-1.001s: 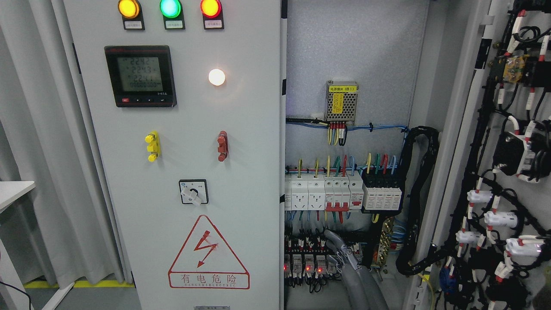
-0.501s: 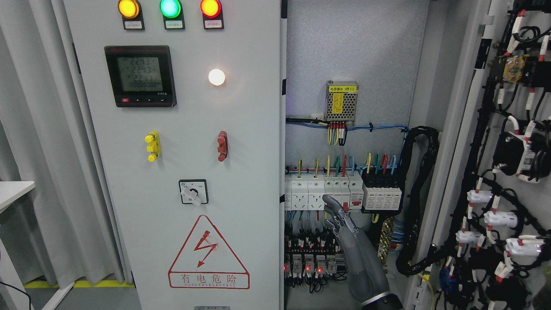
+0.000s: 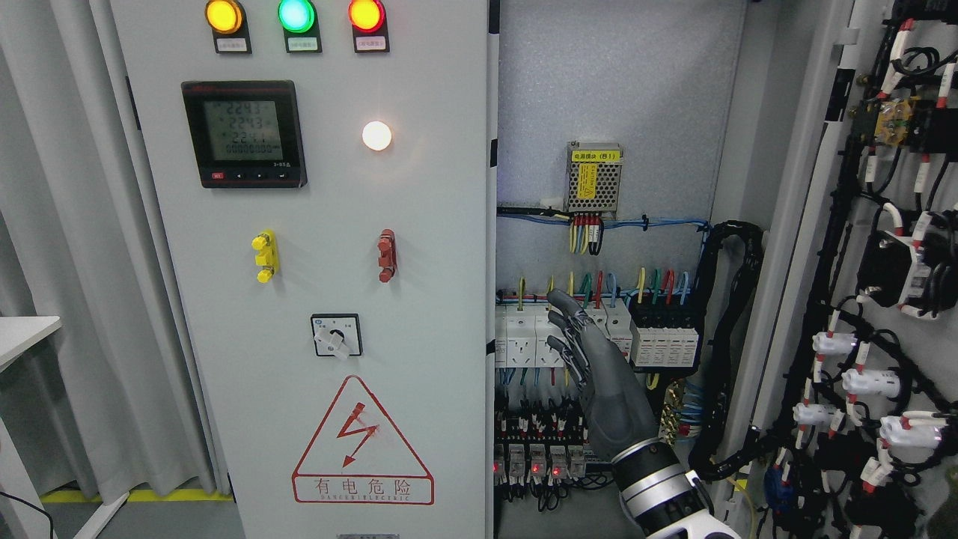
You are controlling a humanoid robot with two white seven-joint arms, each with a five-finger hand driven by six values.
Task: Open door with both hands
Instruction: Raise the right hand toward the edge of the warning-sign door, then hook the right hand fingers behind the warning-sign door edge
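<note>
The cabinet's left door [image 3: 419, 224] is a grey panel, standing closed, with a yellow latch [image 3: 263, 256] and a red latch [image 3: 386, 254] on its face. The right door [image 3: 793, 247] is swung wide open at the picture's right, its wired inner side [image 3: 891, 299] showing. My right hand [image 3: 563, 322] rises from the bottom edge inside the open bay, in front of the white breakers [image 3: 535, 337]. Its grey fingers [image 3: 572, 318] are stretched out, pointing up and left, and hold nothing. The hand is just right of the left door's edge, apart from it. My left hand does not show.
Inside the bay are a power supply [image 3: 593, 176], black cable bundles [image 3: 730, 329] and relays [image 3: 535, 457] with red lights. The left door carries three lamps [image 3: 296, 15], a meter [image 3: 244, 133], a rotary switch [image 3: 336, 335] and a warning triangle [image 3: 362, 442]. A grey curtain [image 3: 75, 262] and table corner [image 3: 22, 333] stand at left.
My right hand has come up from the bottom edge into the open bay, climbing from the relay row to the breaker row. The doors have not moved.
</note>
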